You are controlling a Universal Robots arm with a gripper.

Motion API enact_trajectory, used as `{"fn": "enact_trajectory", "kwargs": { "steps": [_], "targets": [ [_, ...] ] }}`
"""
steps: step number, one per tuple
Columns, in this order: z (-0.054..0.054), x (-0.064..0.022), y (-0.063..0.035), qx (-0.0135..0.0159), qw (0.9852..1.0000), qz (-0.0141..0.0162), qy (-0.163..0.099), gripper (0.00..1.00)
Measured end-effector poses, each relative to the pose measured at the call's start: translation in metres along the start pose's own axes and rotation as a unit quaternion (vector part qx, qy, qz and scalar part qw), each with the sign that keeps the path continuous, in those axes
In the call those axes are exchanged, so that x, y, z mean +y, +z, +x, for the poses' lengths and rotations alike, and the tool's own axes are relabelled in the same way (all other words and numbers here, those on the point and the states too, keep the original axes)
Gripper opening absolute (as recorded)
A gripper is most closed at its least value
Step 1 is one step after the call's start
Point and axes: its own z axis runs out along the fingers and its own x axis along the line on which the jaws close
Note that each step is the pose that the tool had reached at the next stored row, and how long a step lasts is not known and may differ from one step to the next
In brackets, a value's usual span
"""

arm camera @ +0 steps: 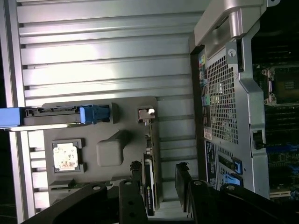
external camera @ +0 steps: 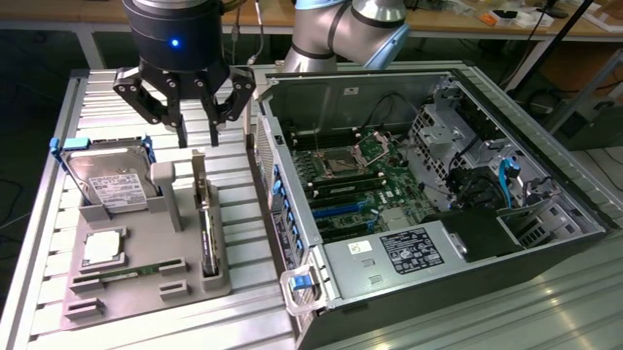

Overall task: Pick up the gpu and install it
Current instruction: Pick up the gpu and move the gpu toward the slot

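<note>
One gpu (external camera: 206, 226) to deal with: it stands on its long edge in a slot of the grey fixture tray (external camera: 146, 295), just beside the open PC case (external camera: 545, 240), with the pale metal bracket (external camera: 200, 162) at the far end in the exterior view. Gripper (external camera: 198, 140) hovers above the card, jaws spread wide, holding nothing and touching nothing. Wrist view agrees: gpu (arm camera: 149, 186) runs edge-on between the two fingers (arm camera: 136, 175), nearer one than the other, with a gap on both sides. My read on handling: light, stiff and thin. It won't flex much, but it won't like being pinched on components or twisted in the slot. A pinch across the two flat faces near the top edge, around mid-length so it doesn't swing, looks like the sensible hold. I'd avoid the bracket, which is thin sheet with little to grip, and the contact edge, which is down in the fixture and hidden. It's fragile at the solder parts and edge contacts, not brittle overall. A raised grey block (external camera: 168, 193) stands near one face, so finger room on that side looks tighter. Hard drive (external camera: 112, 182) and memory stick (external camera: 127, 273) sit in their own pockets on the exterior view's left, clear of the fingers.
</note>
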Motion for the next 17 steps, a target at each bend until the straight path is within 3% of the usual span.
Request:
{"fn": "enact_trajectory", "kwargs": {
  "steps": [17],
  "targets": [
    [0.0,-0.0022,0.0105,0.0,1.0,0.0,0.0,0.42]
  ]
}}
